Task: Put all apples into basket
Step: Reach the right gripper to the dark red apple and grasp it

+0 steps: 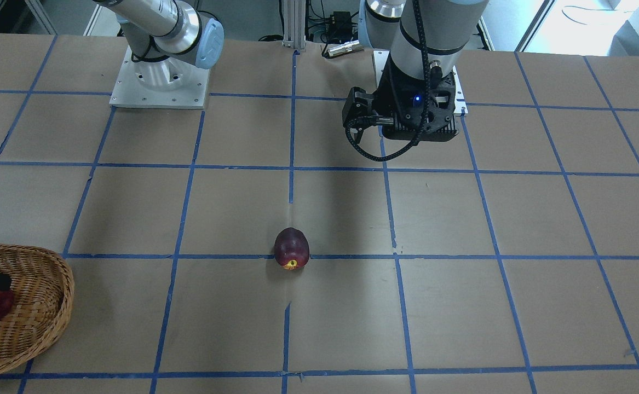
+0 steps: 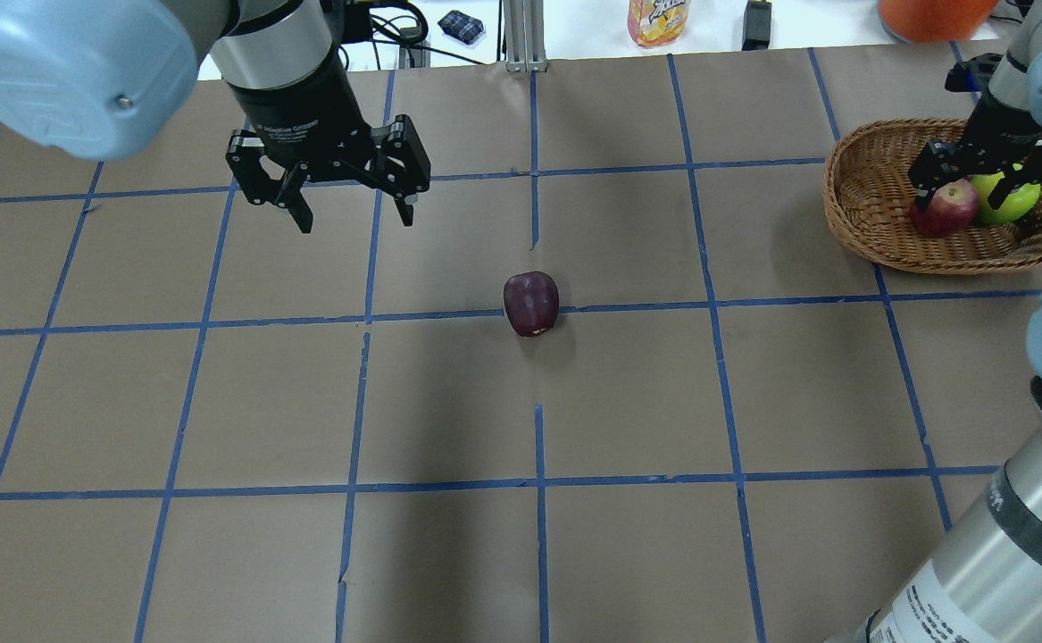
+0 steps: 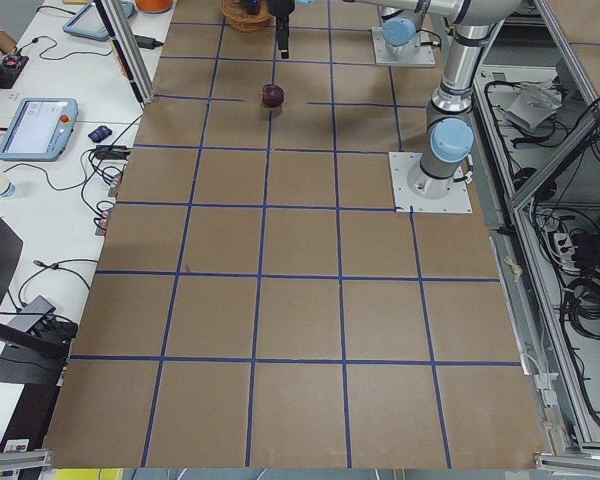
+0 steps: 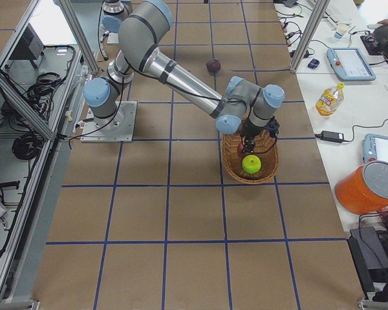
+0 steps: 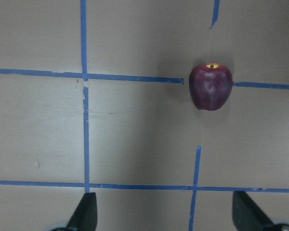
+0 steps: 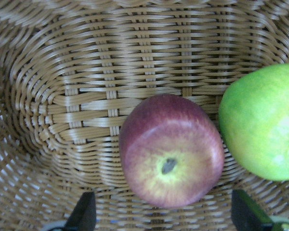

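A dark maroon apple (image 2: 531, 303) lies on the table's middle on a blue tape line; it also shows in the left wrist view (image 5: 210, 87). My left gripper (image 2: 356, 219) is open and empty, hanging above the table to the apple's far left. The wicker basket (image 2: 837, 201) stands at the far right. A red apple (image 2: 943, 208) and a yellow-green apple (image 2: 1007, 198) lie in it side by side. My right gripper (image 2: 967, 195) is open just above the red apple (image 6: 171, 150), with its fingers apart on either side of it.
Brown paper with a blue tape grid covers the table. A juice bottle (image 2: 659, 20), a black adapter (image 2: 757, 22) and an orange container (image 2: 931, 9) stand beyond the far edge. The right arm's base plate (image 1: 160, 82) is on the robot's side.
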Available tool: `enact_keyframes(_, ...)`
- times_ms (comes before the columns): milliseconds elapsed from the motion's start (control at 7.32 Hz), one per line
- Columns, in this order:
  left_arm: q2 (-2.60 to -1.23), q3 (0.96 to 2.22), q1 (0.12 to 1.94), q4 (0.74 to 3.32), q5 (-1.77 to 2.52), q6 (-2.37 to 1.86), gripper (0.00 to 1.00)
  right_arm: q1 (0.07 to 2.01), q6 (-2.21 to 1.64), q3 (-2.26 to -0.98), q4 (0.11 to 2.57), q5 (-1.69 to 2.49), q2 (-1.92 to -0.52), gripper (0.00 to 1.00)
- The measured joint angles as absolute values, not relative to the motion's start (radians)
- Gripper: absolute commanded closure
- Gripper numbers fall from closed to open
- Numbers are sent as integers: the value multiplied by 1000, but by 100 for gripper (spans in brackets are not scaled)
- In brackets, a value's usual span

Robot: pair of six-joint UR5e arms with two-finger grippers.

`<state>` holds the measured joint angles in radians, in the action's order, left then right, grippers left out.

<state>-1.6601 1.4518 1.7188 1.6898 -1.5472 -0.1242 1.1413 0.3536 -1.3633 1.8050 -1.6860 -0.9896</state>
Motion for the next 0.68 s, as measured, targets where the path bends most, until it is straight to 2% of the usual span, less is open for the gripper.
enact_keyframes(273, -1597, 1519, 1678, 1687, -1592, -11, 0, 1212, 271, -1365, 1675, -1606, -1090, 0)
enact_keyframes(683, -1564, 1547, 1614, 1655, -1593, 41, 0, 1483, -31, -1380, 1604, -1529, -1167, 0)
